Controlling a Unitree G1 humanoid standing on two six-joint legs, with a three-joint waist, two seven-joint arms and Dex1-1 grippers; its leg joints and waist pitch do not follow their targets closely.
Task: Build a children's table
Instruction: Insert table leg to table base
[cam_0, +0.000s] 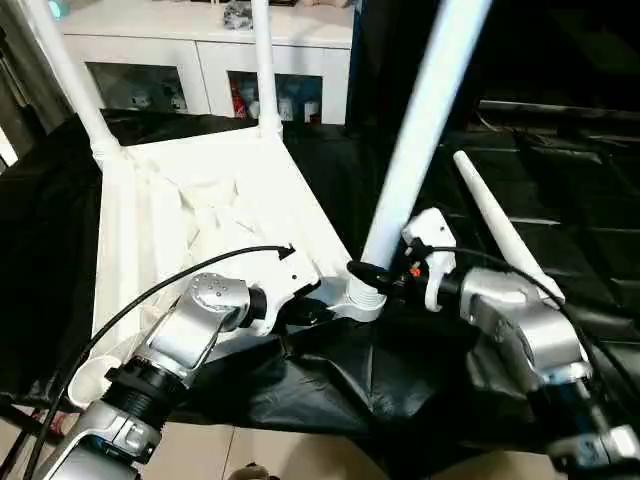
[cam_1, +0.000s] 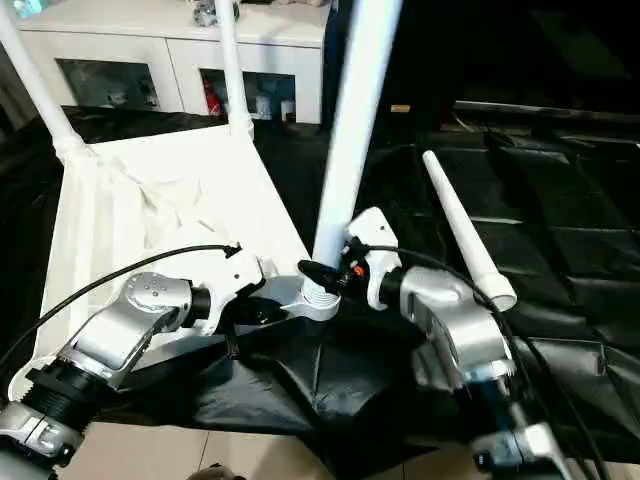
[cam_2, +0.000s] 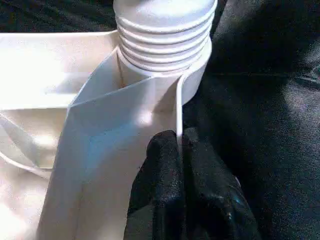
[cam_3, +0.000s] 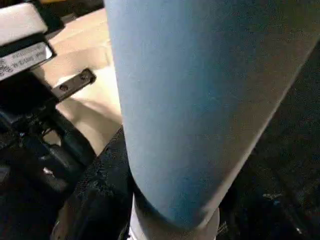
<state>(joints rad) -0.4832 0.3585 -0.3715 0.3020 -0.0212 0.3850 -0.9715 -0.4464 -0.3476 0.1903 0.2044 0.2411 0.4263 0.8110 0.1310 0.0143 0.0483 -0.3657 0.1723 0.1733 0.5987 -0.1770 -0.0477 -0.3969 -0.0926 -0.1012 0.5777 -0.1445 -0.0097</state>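
Now left gripper pinches tabletop rim; right gripper clasps leg.

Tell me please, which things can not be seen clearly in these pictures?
- Right gripper fingertips: right wrist view, hidden behind the near leg.
- Near leg's top: cut off by the picture edge.
- Fourth corner socket: left forearm partly covers it.
- Items in the cabinet: too small to tell.
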